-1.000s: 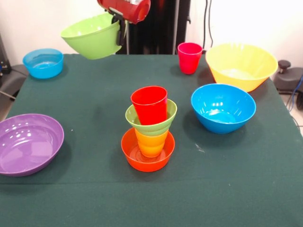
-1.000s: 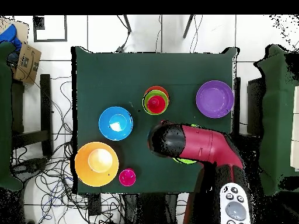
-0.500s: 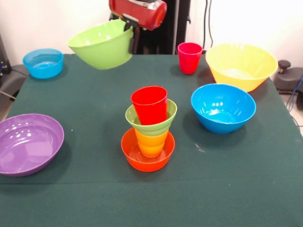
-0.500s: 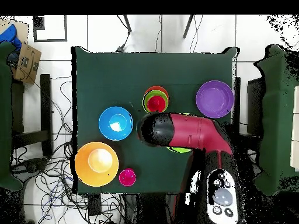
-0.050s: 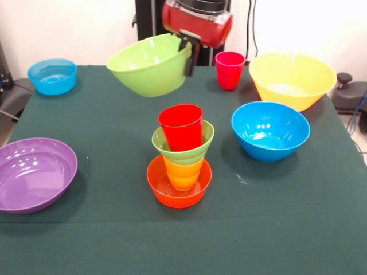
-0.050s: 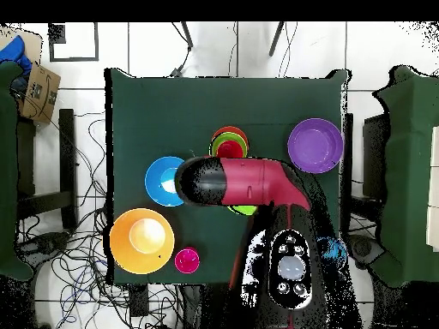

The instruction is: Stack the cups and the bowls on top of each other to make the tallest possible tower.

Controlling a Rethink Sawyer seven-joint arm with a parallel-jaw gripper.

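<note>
Taking the tower (image 5: 179, 157) as the landmark, it stands mid-table on the green cloth (image 5: 287, 229): an orange bowl (image 5: 178, 189) at the bottom, a yellow-orange cup (image 5: 183, 173) in it, a small green bowl (image 5: 186, 150) on that, and a red cup (image 5: 181, 126) on top. Nothing lies on the cloth in front of the tower.

Left of the tower in the front view, well apart and near the table's edge, sits the wide purple bowl (image 5: 34, 173). To the tower's right and a little farther back sits a blue bowl (image 5: 269, 130).

Behind and above the tower hangs a large green bowl (image 5: 151, 64), clear of the cloth and tilted, with its mouth turned up and to the left. The gripper (image 5: 188, 56) is clamped on its right rim, one dark finger showing outside the wall. The red arm (image 5: 198, 22) comes down just above it. In the overhead view the arm (image 6: 244, 182) covers most of this bowl, so only a green sliver (image 6: 245, 209) shows, and it also hides part of the blue bowl (image 6: 161, 178) and the tower's edge.

Farther back right of the tower stand the pink cup (image 5: 229, 69) and the big yellow bowl (image 5: 292, 79), near each other but apart. Far back left sits a small blue bowl (image 5: 52, 75) at the table's corner.
</note>
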